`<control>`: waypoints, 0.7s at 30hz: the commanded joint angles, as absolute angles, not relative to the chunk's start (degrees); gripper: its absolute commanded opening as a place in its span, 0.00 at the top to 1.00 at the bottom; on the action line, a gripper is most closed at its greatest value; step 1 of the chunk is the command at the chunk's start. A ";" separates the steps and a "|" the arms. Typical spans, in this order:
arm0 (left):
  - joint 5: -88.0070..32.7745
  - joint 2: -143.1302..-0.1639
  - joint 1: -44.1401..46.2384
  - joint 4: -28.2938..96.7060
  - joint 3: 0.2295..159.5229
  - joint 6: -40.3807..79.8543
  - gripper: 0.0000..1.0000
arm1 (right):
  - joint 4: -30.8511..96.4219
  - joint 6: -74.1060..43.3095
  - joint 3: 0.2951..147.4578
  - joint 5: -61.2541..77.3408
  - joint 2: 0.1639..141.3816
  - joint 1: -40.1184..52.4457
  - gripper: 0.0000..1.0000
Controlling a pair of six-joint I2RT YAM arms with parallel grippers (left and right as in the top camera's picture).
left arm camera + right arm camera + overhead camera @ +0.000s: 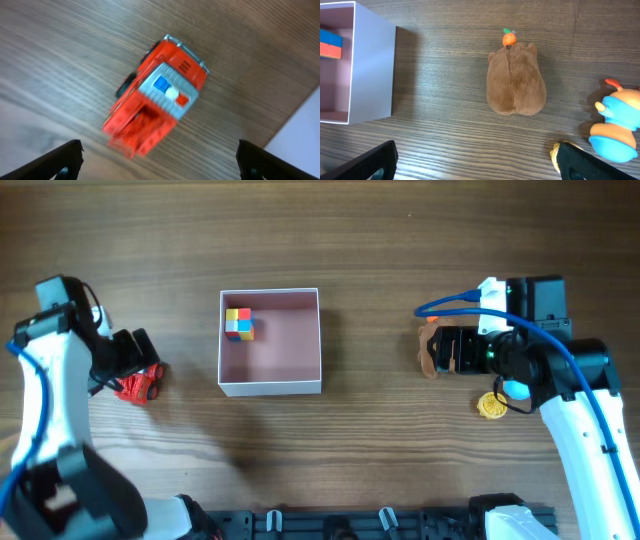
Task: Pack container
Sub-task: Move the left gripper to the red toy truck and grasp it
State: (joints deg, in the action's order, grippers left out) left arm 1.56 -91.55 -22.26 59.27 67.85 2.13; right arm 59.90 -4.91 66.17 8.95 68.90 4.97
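Note:
The container [270, 387] is a square white-walled box with a pink inside at the table's middle; its wall also shows in the right wrist view [372, 70]. A multicoloured cube [238, 323] lies in its back left corner. A red toy truck [140, 385] lies on the table at the left. My left gripper [135, 360] is open above it, and the truck [160, 95] lies between the spread fingers [160, 162]. My right gripper [445, 350] is open above a brown plush toy [428, 352], which lies ahead of the fingers [477, 162] in the right wrist view [516, 80].
A yellow toy [491, 405] lies near my right arm, touching the right finger's edge in the right wrist view [556, 152]. A blue and orange toy [615, 130] stands right of the plush. The container's pale wall [300, 130] shows beside the truck.

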 commanded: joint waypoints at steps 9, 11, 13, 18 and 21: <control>-0.40 -103.22 -22.39 51.64 67.44 -2.81 0.06 | 60.53 -4.49 67.40 8.60 68.90 4.84 0.00; -0.43 -103.22 -22.39 51.90 67.37 -2.81 0.11 | 60.58 -4.47 67.40 8.60 68.90 4.84 0.00; -0.45 -103.22 -22.39 52.14 67.05 -2.79 0.12 | 60.58 -4.49 67.40 8.58 68.90 4.84 0.00; -0.64 -103.22 -22.35 52.07 66.63 -2.76 0.17 | 60.58 -4.47 67.40 8.60 68.90 4.84 0.00; -0.64 -103.22 -22.35 52.07 66.63 -2.76 0.23 | 60.75 -4.47 67.40 8.60 68.90 4.84 0.00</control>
